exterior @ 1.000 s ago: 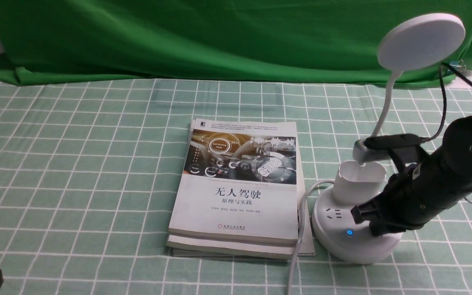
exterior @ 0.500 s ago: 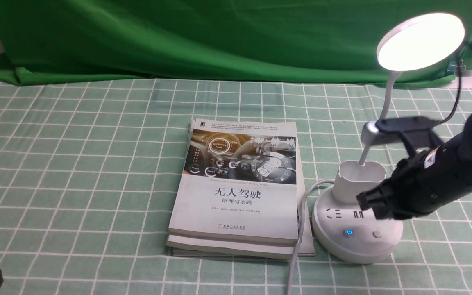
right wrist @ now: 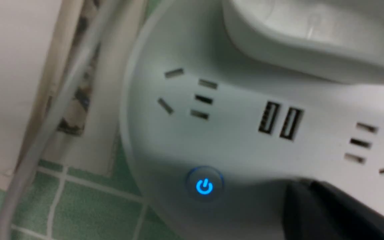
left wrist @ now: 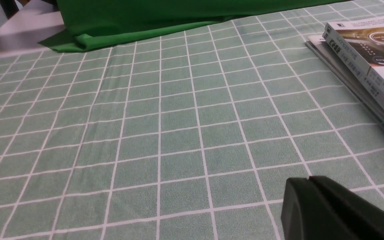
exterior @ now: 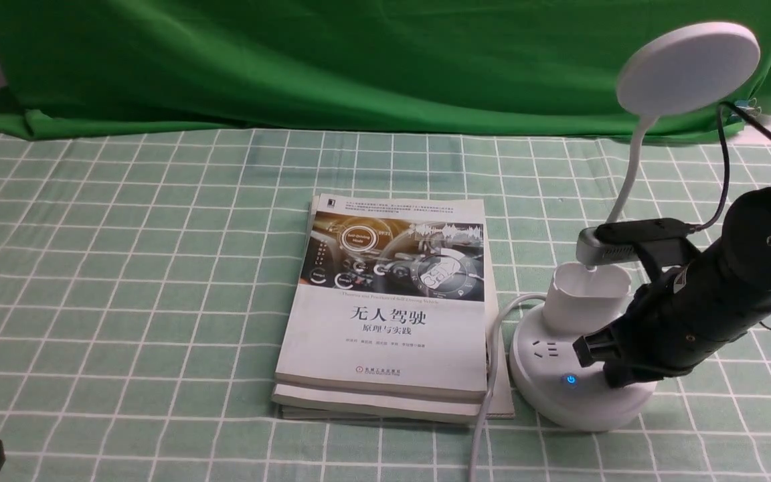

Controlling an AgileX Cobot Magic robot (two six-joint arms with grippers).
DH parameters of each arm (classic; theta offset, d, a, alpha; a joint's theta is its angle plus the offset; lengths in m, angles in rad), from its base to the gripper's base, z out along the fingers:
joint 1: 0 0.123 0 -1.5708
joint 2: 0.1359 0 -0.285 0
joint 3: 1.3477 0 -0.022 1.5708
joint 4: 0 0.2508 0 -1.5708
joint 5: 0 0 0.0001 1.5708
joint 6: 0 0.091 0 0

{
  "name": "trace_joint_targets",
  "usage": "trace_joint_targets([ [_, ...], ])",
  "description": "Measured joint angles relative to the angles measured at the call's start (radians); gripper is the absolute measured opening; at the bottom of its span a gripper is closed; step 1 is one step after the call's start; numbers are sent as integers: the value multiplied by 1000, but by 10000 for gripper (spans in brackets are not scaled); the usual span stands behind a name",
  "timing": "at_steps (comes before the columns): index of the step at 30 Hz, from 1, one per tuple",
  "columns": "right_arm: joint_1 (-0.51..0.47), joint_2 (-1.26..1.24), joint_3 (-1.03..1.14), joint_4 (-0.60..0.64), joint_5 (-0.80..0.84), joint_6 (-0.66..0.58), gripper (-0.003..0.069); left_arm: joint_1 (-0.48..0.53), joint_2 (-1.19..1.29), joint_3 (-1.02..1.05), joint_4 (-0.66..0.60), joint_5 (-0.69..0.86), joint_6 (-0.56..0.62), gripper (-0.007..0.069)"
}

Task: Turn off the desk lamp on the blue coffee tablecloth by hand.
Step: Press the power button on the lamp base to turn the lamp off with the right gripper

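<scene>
The white desk lamp stands at the right on the pale green grid tablecloth (exterior: pixel 124 268). Its disc head (exterior: pixel 688 68) is dark. Its round base (exterior: pixel 559 395) shows a blue lit power button (exterior: pixel 570 380), also in the right wrist view (right wrist: pixel 204 186). My right gripper (exterior: pixel 610 375) is shut, and its tips press down on the base right of the blue button, covering the second button. In the right wrist view the gripper (right wrist: pixel 303 186) rests on the base (right wrist: pixel 232 140). My left gripper (left wrist: pixel 307 181) is shut and empty, low over the cloth (left wrist: pixel 145 116) at the near left.
A stack of books (exterior: pixel 389 301) lies left of the lamp base, also in the left wrist view (left wrist: pixel 368 56). The lamp's grey cord (exterior: pixel 486 408) runs toward the front edge. A dark green draped cloth (exterior: pixel 325 60) hangs along the back.
The lamp head was dark, lit half a second ago while my right gripper was lifted, and is dark again now. My right gripper has come back down onto the base.
</scene>
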Motion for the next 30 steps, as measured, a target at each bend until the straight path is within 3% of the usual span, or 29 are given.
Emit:
trace_joint_targets([
  [14, 0, -113, 3, 0, 4, 1, 40, 0, 0, 0, 0, 0, 0, 0],
  [30, 0, -4, 2, -1, -6, 0, 40, 0, 0, 0, 0, 0, 0, 0],
])
